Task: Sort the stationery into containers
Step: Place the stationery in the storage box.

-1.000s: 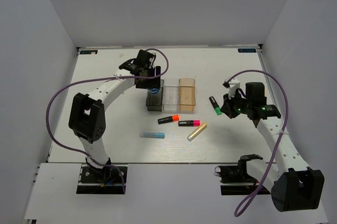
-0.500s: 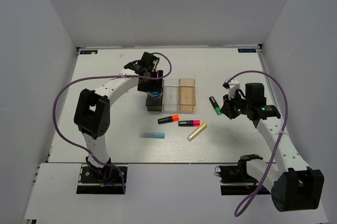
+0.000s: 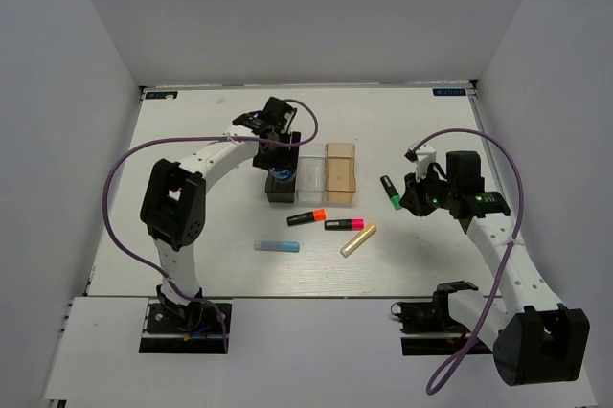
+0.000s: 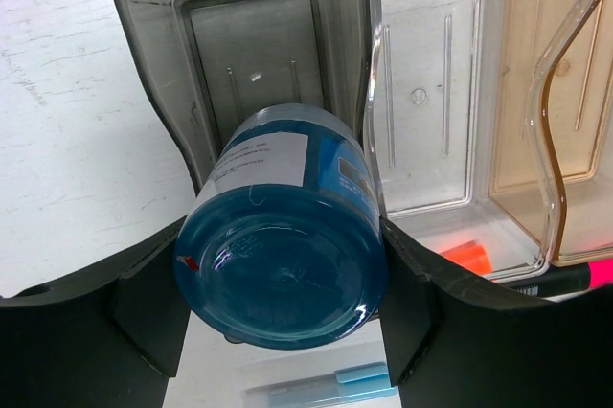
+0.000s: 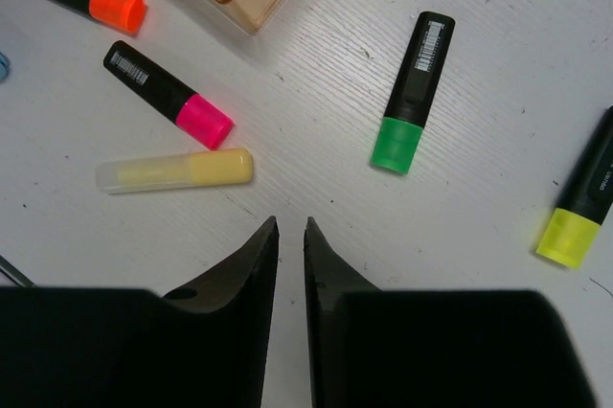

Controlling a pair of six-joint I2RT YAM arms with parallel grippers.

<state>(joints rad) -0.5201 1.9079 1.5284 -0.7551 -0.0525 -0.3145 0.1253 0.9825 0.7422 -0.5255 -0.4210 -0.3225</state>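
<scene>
My left gripper is shut on the blue round bottle and holds it over the near end of the smoky dark grey bin; in the top view the gripper and the bottle sit over that bin. The clear bin and the tan bin stand to its right. My right gripper is slightly open and empty above bare table, near a green-ended highlighter. The orange-ended and pink-ended highlighters, a pale yellow stick and a light-blue stick lie in front of the bins.
A yellow-ended highlighter lies at the right edge of the right wrist view; the top view does not show it. White walls enclose the table on three sides. The left arm's purple cable arcs over the table's left part.
My left gripper has moved a little down with the blue bottle, over the dark grey bin. The right arm has not moved.
</scene>
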